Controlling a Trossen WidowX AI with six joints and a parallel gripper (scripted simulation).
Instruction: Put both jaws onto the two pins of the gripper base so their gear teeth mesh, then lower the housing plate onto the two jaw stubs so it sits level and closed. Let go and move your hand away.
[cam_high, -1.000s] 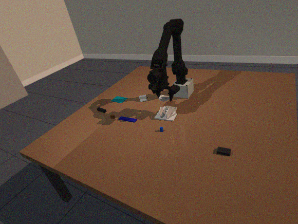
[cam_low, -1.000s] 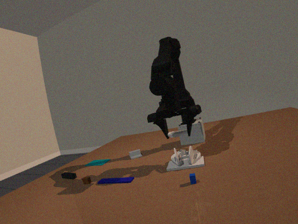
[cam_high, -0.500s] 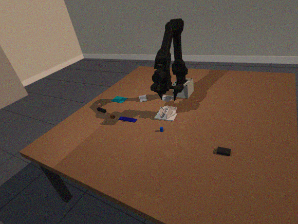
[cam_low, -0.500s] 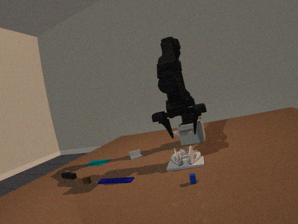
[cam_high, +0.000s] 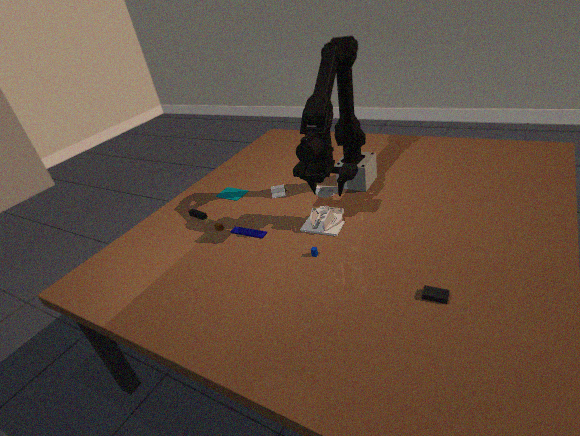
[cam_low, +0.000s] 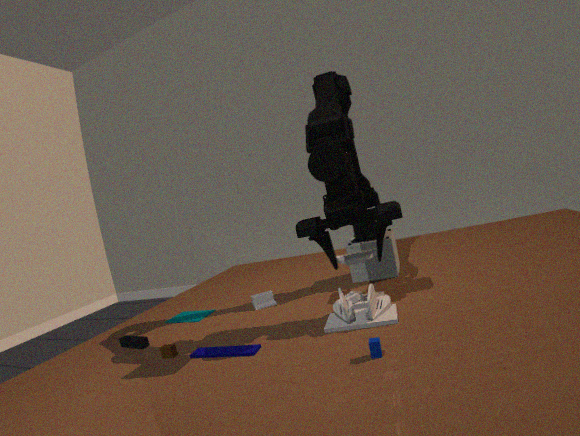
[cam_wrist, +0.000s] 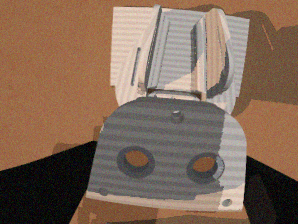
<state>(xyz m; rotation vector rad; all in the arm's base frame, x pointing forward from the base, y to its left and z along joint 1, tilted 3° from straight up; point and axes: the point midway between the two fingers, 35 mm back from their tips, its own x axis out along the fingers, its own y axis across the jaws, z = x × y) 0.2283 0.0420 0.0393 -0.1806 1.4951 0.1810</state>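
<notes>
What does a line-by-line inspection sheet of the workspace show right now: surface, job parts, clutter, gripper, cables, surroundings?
Surface: brown tabletop, crossed by arm shadows.
Job parts: housing plate held between the fingers of the hand, two round holes visible; white gripper base on the table, both jaws standing on it. Tooth mesh: cannot tell.
Clutter: teal sheet, dark blue bar, small blue block, small brown block, two black pieces, small pale bracket, all off the base.
Hand: shut on the plate, above the table.
Cables: nothing seen.
Surroundings: grey wall, beige wall, dark tiled floor; no people seen.
</notes>
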